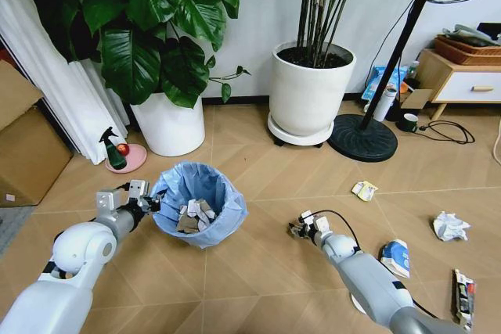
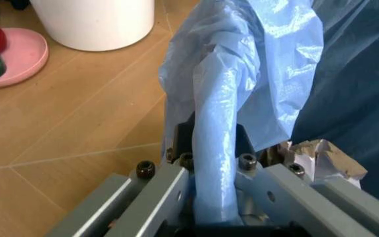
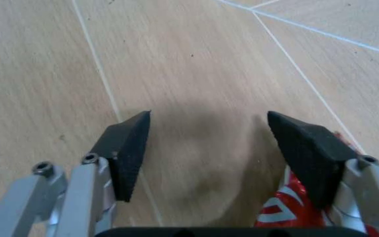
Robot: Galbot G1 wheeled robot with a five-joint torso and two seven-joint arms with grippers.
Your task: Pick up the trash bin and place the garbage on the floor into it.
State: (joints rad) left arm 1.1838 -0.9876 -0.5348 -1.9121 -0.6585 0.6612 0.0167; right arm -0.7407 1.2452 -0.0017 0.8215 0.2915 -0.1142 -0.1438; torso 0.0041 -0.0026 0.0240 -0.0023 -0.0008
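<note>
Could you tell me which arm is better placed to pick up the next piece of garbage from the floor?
Probably the right: the right gripper is open just above the floor beside a red wrapper, while the left gripper grips the trash bin rim.

- Trash bin [image 1: 199,202]: on the floor [image 1: 258,271] ahead of me, left of centre; paper scraps inside it.
- My left gripper [image 1: 150,202]: at the bin's left rim, clamped on it.
- My right gripper [image 1: 298,229]: right of the bin, low over the floor, fingers apart.
- Garbage [image 1: 450,226]: scattered on the floor to my right.
- Two planters [image 1: 309,95]: behind the bin, by the wall.
- Spray bottle [image 1: 113,149]: left of the nearer planter.
</note>
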